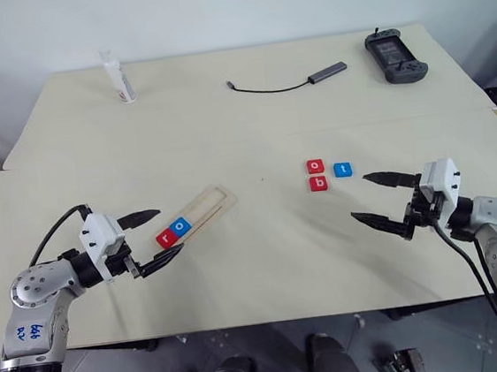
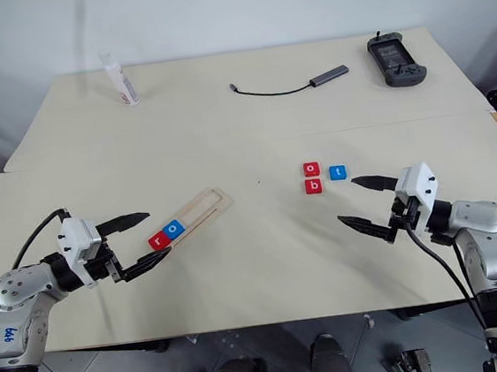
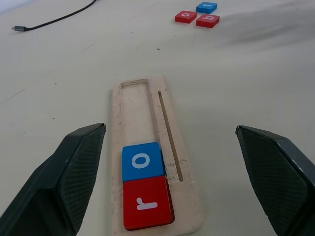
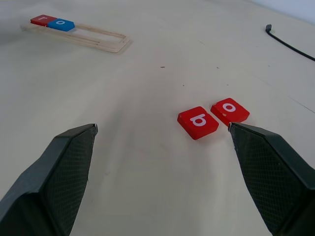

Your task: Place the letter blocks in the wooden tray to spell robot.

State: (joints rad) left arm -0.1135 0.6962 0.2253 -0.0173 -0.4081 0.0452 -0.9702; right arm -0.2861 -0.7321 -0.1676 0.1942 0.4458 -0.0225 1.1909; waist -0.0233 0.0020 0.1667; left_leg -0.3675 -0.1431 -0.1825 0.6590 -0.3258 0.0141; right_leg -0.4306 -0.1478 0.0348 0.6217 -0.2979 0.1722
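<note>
The wooden tray [image 1: 212, 200] lies at an angle on the left half of the table. A red r block [image 1: 166, 239] and a blue o block [image 1: 180, 226] sit side by side at its near end. My left gripper [image 1: 170, 231] is open, with a finger on either side of that end and nothing held. On the right half, a red o block [image 1: 316, 166], a red b block [image 1: 319, 183] and a blue t block [image 1: 343, 170] lie close together on the table. My right gripper [image 1: 359, 197] is open and empty just to their right, pointing toward them.
At the back of the table are a white tube [image 1: 119, 78], a dark cable with an adapter [image 1: 287, 82] and a black handheld controller [image 1: 395, 57]. A seam crosses the table [image 1: 266, 264] behind the blocks.
</note>
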